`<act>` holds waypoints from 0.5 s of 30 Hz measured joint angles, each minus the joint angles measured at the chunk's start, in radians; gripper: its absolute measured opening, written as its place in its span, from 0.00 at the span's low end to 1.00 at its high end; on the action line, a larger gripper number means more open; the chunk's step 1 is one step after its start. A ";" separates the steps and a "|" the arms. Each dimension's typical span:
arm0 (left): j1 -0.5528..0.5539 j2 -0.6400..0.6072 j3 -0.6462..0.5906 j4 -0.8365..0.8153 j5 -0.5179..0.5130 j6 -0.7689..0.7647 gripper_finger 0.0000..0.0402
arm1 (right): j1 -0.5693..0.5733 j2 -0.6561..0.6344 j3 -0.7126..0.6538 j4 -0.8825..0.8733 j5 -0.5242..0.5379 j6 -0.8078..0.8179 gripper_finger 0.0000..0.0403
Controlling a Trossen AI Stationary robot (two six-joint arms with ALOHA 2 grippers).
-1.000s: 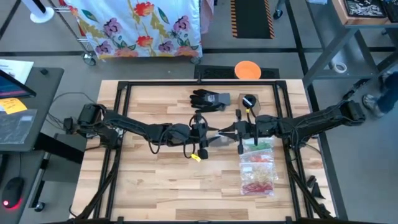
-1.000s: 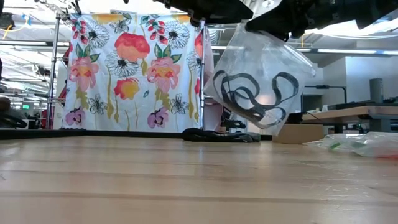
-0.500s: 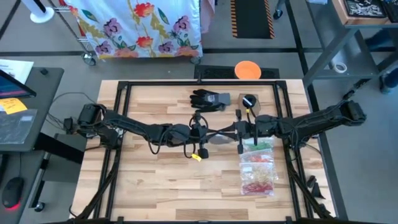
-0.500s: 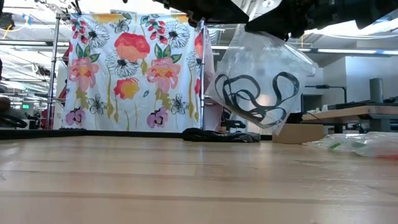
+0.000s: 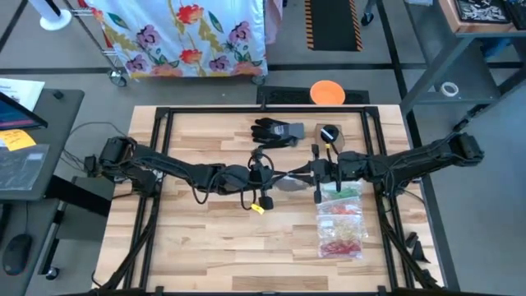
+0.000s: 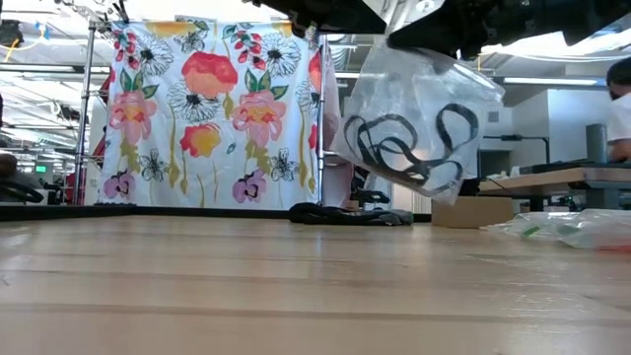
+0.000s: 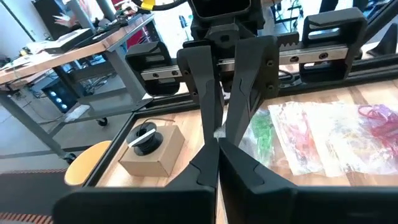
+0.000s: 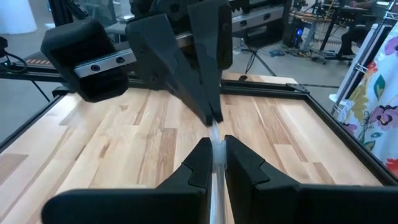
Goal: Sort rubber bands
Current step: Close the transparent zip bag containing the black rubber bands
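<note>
Low view — both claws, left (image 5: 279, 175) and right (image 5: 293, 175), clamp clear bag (image 6: 419, 118) of black rubber bands (image 6: 404, 148).

A clear bag (image 6: 419, 123) hangs above the table (image 5: 205, 247) at frame centre, between the two grippers, with looped rubber bands (image 6: 409, 148) inside. Upper centre lies a glove (image 5: 275, 131); lower right of centre lie what seem to be more bags (image 5: 341, 222).
</note>
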 joint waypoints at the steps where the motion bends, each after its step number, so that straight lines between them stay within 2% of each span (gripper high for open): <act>1: -0.006 -0.008 0.000 -0.017 -0.012 -0.001 0.00 | 0.000 0.000 0.000 0.000 0.000 0.000 0.08; 6: -0.037 -0.035 -0.001 -0.070 -0.071 -0.003 0.00 | 0.000 0.000 0.000 -0.001 0.000 0.000 0.08; 15: -0.083 -0.074 -0.002 -0.161 -0.245 -0.012 0.00 | 0.000 0.000 -0.001 -0.012 0.000 0.000 0.08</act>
